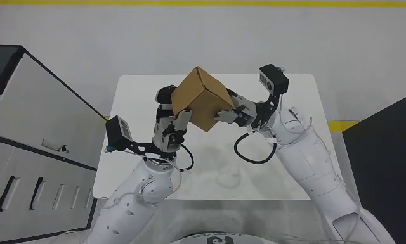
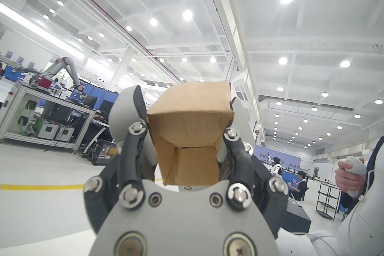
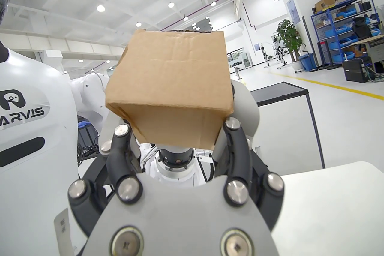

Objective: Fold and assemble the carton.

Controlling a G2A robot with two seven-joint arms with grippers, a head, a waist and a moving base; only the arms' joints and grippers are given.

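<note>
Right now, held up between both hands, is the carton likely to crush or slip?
Probably light: the carton is thin cardboard, held off the table by the left hand and right hand. It may dent if squeezed hard; its wall shows creases.

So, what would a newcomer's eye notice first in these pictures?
The brown cardboard carton, held tilted above the white table, draws the eye first. The left end effector and the right end effector grip it from opposite sides. In the left wrist view its end flaps are folded in.
</note>
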